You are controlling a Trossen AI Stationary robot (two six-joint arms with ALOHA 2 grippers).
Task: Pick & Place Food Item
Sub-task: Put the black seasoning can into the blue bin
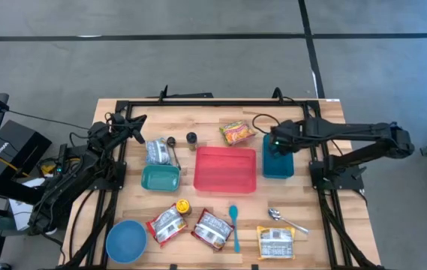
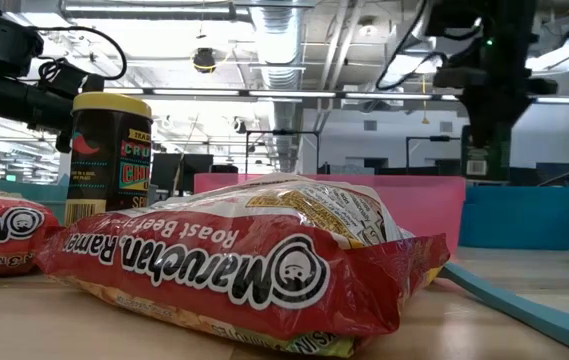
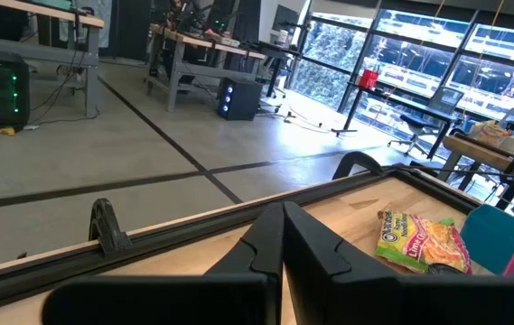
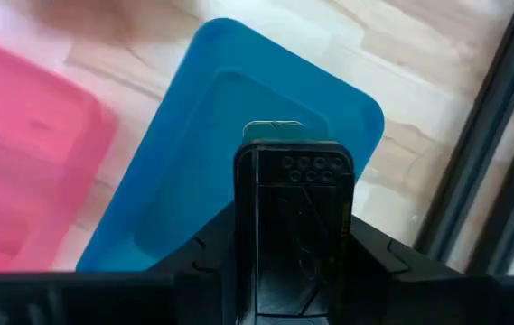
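The right gripper (image 1: 276,144), right of centre in the high view, hangs above the blue tub (image 1: 279,165); its fingers grip something dark, what it is I cannot tell. The left gripper (image 1: 139,120), upper left, is closed and empty. A noodle packet (image 1: 237,133) lies between them, above the red tray (image 1: 225,169).

Right gripper (image 1: 275,142) fingertips are hidden by the arm in the high view, and in the right wrist view a dark object between the fingers blocks part of the blue container (image 4: 238,117). Whatever sits between the fingers can't be identified. Ramen packet (image 2: 4,235) is cut off at the low view's edge.
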